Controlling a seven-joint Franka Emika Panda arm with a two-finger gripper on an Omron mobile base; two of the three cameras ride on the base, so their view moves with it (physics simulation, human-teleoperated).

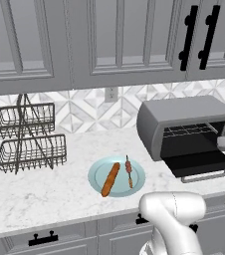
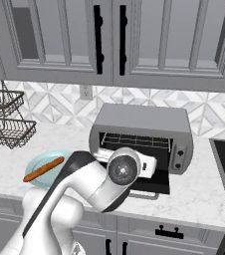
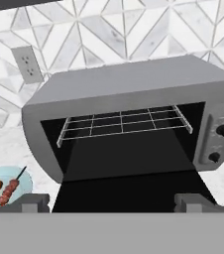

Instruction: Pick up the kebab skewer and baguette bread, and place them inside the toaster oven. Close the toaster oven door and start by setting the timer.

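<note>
The end effector (image 3: 112,201) was spread wide, holding nothing (parked over the toaster oven door (image 1: 200,163)). The thin kebab skewer (image 1: 129,171) could easily be nudged against the baguette bread (image 1: 110,179).

I see the toaster oven (image 1: 184,124), a grey box with rounded top, standing on the counter, its wire rack bare; the toaster oven door (image 1: 200,163) hangs folded down flat, bar handle outward; left of it, the orange-brown baguette bread (image 1: 110,179) and the slim kebab skewer (image 1: 129,171) lie side by side, apart.
</note>
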